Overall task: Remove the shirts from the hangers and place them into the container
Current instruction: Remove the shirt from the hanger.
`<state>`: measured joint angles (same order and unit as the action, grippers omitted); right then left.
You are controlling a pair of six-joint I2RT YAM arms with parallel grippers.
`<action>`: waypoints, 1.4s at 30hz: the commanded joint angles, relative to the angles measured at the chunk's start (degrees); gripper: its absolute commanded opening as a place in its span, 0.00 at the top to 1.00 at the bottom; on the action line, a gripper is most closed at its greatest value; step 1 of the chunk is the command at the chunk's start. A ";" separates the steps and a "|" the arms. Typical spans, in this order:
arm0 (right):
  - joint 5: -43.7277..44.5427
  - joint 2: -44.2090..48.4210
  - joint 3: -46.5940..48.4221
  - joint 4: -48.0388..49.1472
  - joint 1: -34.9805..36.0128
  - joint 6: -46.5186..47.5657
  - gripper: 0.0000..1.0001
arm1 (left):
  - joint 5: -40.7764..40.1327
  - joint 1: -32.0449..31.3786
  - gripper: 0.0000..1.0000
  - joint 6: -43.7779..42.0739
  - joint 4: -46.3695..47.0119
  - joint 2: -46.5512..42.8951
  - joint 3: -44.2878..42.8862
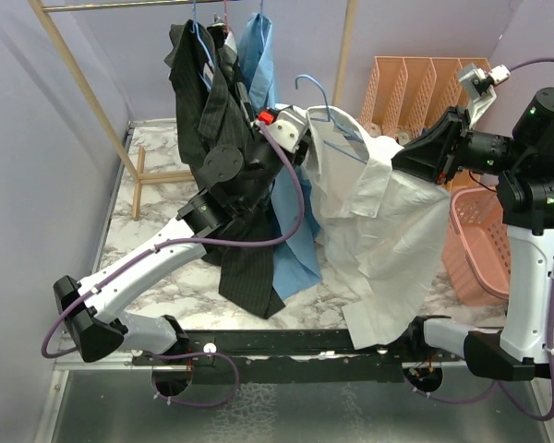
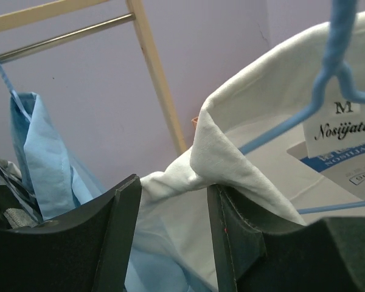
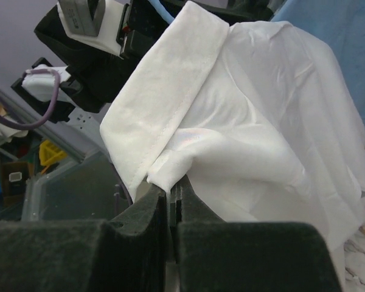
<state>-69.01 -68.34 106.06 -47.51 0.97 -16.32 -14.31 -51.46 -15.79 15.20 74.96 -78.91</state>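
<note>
The white shirt [image 1: 388, 231], smooth woven cloth with a stiff folded collar, hangs on a thin light-blue wire hanger [image 2: 330, 55] between both grippers. The right gripper [image 3: 172, 193] is pinched tight on a fold of the shirt. The left gripper [image 2: 173, 201] has its jaws apart, and the collar touches one finger. The salmon lattice basket [image 1: 471, 249] sits beside and below the right gripper.

left arm [image 1: 157, 258]: white links, black joints | right arm [image 1: 535, 277]: same | cables [image 1: 303, 196]: purple | left hand [image 2: 170, 194]: black pads
</note>
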 commanded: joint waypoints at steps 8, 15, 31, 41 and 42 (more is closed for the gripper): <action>-14.02 1.45 -2.10 12.59 -0.92 -10.60 0.99 | 5.63 0.87 0.56 1.35 9.11 2.05 -0.03; -14.43 1.04 -3.23 12.51 -1.57 -10.69 0.99 | 6.19 1.98 1.00 4.52 13.70 3.65 0.74; -6.31 1.71 -3.39 6.85 -1.62 -4.98 0.99 | 6.29 3.60 0.46 6.89 1.85 4.18 -6.12; 6.82 1.53 -0.48 7.05 -1.68 -3.24 0.99 | -0.03 3.59 0.35 5.52 -24.15 8.28 -21.93; 7.49 1.60 -0.81 7.42 -1.65 -2.98 0.99 | -0.27 3.59 0.36 5.57 -26.10 8.65 -23.31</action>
<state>-68.03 -67.57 104.22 -40.77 -1.08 -21.02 -10.26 -47.75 -11.20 0.97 81.87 -96.40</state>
